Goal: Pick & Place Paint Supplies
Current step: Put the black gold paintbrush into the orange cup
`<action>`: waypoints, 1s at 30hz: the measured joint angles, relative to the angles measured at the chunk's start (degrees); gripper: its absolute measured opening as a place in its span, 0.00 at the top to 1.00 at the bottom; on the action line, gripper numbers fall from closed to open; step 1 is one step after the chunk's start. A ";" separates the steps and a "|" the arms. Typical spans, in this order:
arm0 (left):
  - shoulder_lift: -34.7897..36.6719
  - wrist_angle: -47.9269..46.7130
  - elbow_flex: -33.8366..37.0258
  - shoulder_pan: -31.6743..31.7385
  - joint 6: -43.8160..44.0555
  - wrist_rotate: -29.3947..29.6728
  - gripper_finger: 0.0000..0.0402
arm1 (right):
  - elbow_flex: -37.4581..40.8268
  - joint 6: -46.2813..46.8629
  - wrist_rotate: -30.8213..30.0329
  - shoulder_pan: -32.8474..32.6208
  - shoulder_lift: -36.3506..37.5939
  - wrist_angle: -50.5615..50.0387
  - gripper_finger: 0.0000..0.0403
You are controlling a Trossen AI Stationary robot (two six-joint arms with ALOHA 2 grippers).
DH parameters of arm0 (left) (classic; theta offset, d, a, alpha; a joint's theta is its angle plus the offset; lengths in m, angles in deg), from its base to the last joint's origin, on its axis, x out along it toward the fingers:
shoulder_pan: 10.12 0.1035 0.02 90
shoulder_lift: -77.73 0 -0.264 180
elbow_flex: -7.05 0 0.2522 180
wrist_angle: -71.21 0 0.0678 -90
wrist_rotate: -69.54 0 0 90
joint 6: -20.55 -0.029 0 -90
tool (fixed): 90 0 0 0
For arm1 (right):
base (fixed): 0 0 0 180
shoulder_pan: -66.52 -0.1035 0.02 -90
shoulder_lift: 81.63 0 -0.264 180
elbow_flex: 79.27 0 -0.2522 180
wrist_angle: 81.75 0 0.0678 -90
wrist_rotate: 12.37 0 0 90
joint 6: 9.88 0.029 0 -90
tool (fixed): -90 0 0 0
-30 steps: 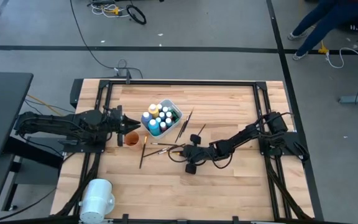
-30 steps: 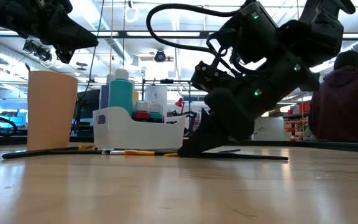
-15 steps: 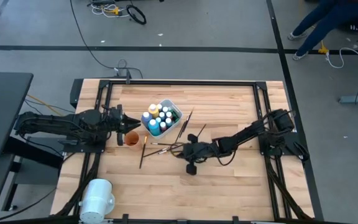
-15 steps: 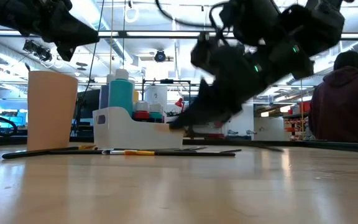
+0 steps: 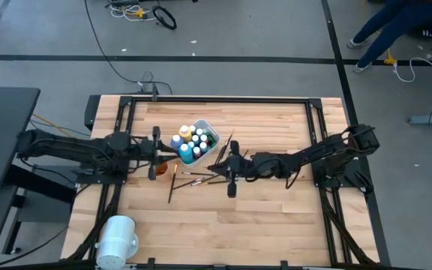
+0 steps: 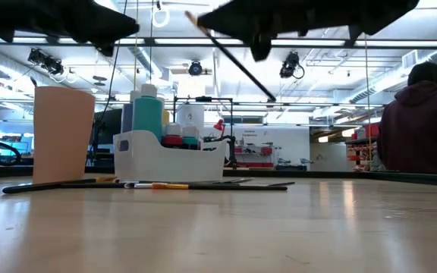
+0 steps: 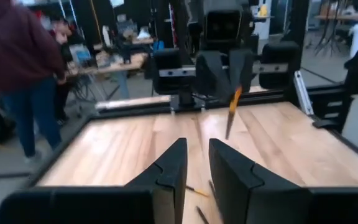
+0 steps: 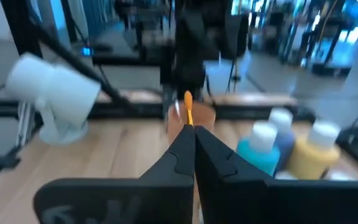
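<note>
Near the middle of the desk (image 5: 276,217), we see the right claw (image 5: 229,166) raised above the wood and closed tight on a thin brush (image 6: 237,57). In the low view the brush hangs tilted in the air, clear of the surface, and in the right wrist view its orange tip (image 8: 188,107) stands out just past the closed fingers. The orange cup (image 6: 64,133) stands beside the white tub (image 6: 169,158), and the paint bottles (image 5: 192,142) are already upright inside the tub. Other brushes (image 5: 195,178) lie flat on the desk between the cup and the right claw.

The left claw (image 5: 158,146) hovers over the cup. Its fingers (image 7: 232,177) are a little apart and hold nothing.

We judge that the step in hand is handing one brush to the left claw on its way to the cup, which looks like its place. The next move calls for bringing the left claw across to the right claw, closing it on the brush, and only then opening the right claw. The left arm is very close to the cup, and it is to meet the right claw for the handover.
</note>
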 joint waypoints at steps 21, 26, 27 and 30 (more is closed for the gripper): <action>-26.22 33.29 -2.86 0.09 -2.27 -4.25 0.50 | 0.00 -1.63 0.39 2.02 0.32 5.75 1.00; -31.76 33.33 -8.07 0.02 -1.01 -6.88 0.49 | 0.00 -1.65 0.39 2.02 0.32 5.50 1.00; -32.67 33.31 -8.83 0.03 -0.76 -6.87 0.49 | 0.00 -1.67 0.39 2.02 0.32 5.37 1.00; -34.96 33.15 -10.73 0.04 -0.28 -6.84 0.50 | 0.00 -1.71 0.37 2.00 0.34 5.06 1.00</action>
